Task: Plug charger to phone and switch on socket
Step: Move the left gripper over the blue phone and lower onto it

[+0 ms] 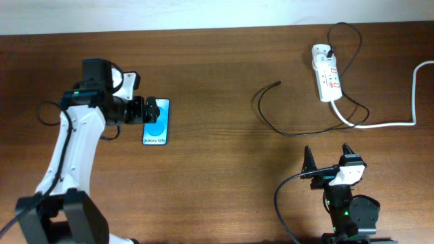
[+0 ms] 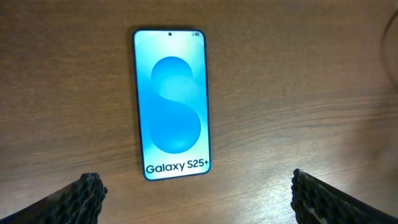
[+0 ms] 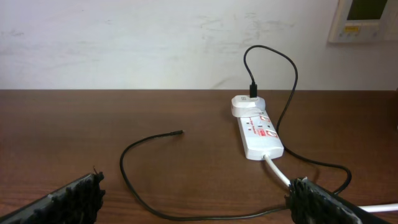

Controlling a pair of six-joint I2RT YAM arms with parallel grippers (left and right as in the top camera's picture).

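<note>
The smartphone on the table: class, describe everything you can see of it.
The slim, black-edged rectangular smartphone lies flat, screen up, on the brown wooden table. Its glossy screen glows pale blue with a darker blue S shape, "Galaxy S25+" at one end and a camera dot at the other. Nothing is plugged into it. The open left gripper hovers above it, apparently without touching.

wooden table (image 1: 217, 183), phone (image 1: 155, 132) (screen up), socket (image 1: 327, 81), charger (image 3: 174, 133)

Items on one table (image 1: 217, 190): one phone (image 1: 156, 125), one socket (image 1: 327, 83), one charger (image 3: 120, 165), one thick white cord (image 1: 380, 125) — plus two grippers, the left gripper (image 1: 150, 110) and the right gripper (image 1: 327, 157).
</note>
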